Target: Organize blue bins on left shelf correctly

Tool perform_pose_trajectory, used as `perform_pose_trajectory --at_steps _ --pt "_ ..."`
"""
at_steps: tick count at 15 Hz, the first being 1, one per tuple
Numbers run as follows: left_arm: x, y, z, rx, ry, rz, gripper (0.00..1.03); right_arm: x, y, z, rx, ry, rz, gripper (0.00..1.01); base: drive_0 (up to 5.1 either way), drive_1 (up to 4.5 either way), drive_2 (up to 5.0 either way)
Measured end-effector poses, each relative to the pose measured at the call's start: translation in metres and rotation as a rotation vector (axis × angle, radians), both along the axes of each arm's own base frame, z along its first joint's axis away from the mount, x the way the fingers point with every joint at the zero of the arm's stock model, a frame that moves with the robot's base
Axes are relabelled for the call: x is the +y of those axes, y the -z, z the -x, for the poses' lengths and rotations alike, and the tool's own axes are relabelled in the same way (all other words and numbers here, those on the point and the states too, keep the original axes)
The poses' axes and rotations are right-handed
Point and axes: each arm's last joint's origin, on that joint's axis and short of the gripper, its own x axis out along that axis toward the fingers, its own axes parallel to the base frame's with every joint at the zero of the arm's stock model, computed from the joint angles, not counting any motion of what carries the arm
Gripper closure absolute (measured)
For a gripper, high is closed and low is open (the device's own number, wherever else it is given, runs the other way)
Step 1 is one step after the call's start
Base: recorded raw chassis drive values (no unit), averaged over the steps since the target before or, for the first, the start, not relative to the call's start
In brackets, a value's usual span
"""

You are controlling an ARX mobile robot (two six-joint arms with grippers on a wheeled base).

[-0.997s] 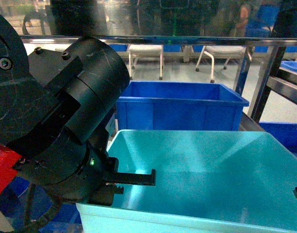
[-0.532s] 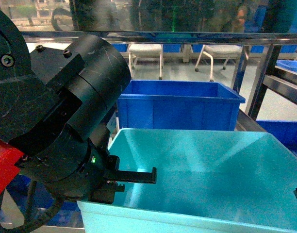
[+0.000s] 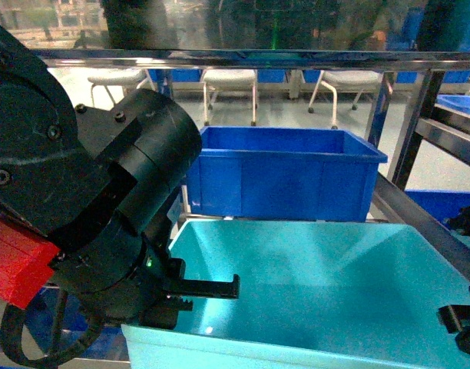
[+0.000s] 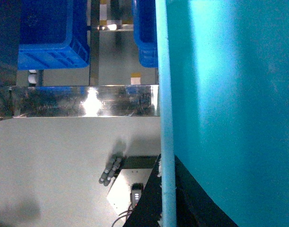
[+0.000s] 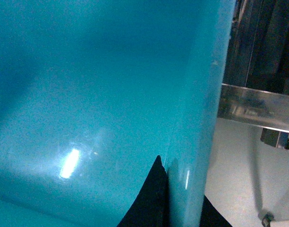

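Steel rails and uprights of the shelf (image 3: pixel 258 60) frame our head view, with pale floor and chairs (image 3: pixel 230 81) beyond them. Close in front of us sits the turquoise bin (image 3: pixel 335 284), wide and glossy, filling the lower half of that view. Behind it, farther back, stands a dark blue crate (image 3: pixel 285 173).

Our left gripper (image 3: pixel 212 288) sits at the bin's left wall. One black finger (image 3: pixel 208 287) reaches inside over the rim, and in the left wrist view the thin rim (image 4: pixel 165 118) runs straight up between the dark finger tips at the bottom, so we have that wall pinched between them. Past the rim, that view shows a bright steel rail (image 4: pixel 83 100), pale floor and two more blue crates (image 4: pixel 50 33) lying lower down.

Our right gripper (image 3: pixel 461 319) shows only as a dark piece at the bin's right edge in the head view. The right wrist view shows the right wall (image 5: pixel 196 94) with dark finger tips on either side of it at the bottom, closed on the wall. Beyond it lies a steel rail (image 5: pixel 258 109) and pale floor.
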Motion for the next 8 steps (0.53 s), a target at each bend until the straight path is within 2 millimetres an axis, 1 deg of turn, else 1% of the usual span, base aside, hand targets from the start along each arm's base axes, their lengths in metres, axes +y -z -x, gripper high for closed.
perform_pose_trajectory --at_steps 1,3,5,8 --pt "0.002 0.004 -0.003 -0.004 -0.002 -0.003 1.01 0.004 0.003 -0.004 -0.014 -0.011 0.005 0.99 0.0 0.0 0.0" --pt "0.006 0.005 -0.01 -0.027 -0.016 -0.003 1.01 0.012 0.005 -0.018 -0.051 -0.03 0.003 0.99 0.0 0.0 0.0" --pt "0.007 0.009 -0.018 -0.041 -0.026 -0.004 1.01 0.016 0.006 -0.03 -0.091 -0.038 0.009 0.99 0.0 0.0 0.0" --pt "0.003 0.021 -0.024 -0.015 -0.019 -0.005 1.01 0.016 0.015 -0.034 -0.074 -0.041 0.025 0.99 0.0 0.0 0.0"
